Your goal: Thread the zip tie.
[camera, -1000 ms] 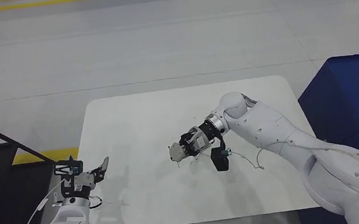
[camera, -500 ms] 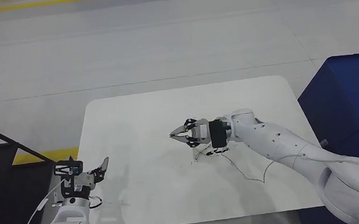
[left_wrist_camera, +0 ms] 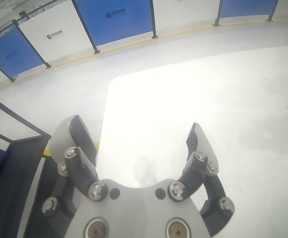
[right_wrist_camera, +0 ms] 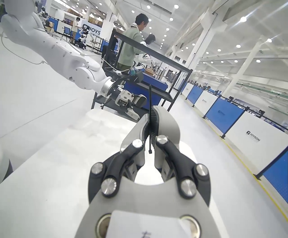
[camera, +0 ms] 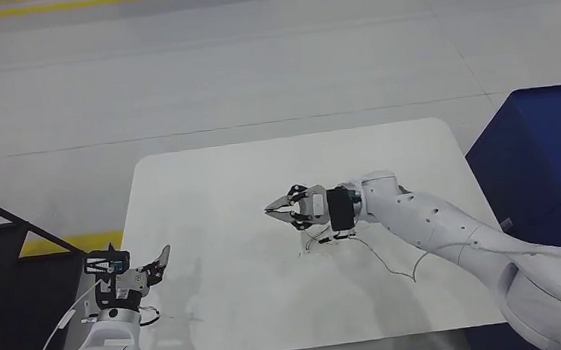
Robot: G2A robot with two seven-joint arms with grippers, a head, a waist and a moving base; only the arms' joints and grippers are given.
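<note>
Over table point(camera: 211, 181) centre | right gripper point(right_wrist_camera: 153, 110) pinches tie point(right_wrist_camera: 149, 97), tail protruding for threading | left gripper point(left_wrist_camera: 134, 120) agape, empty

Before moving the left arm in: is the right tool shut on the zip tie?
Shut: the right tool clamps the zip tie, strap poking past its tips.

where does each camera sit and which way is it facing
top view: overhead, looking down at the table; left gripper and right gripper show.
left wrist view: behind the open left gripper, facing across the table to barriers.
right wrist view: behind the right gripper shut on the zip tie, facing the left gripper.
shared: the table, in all three.
</note>
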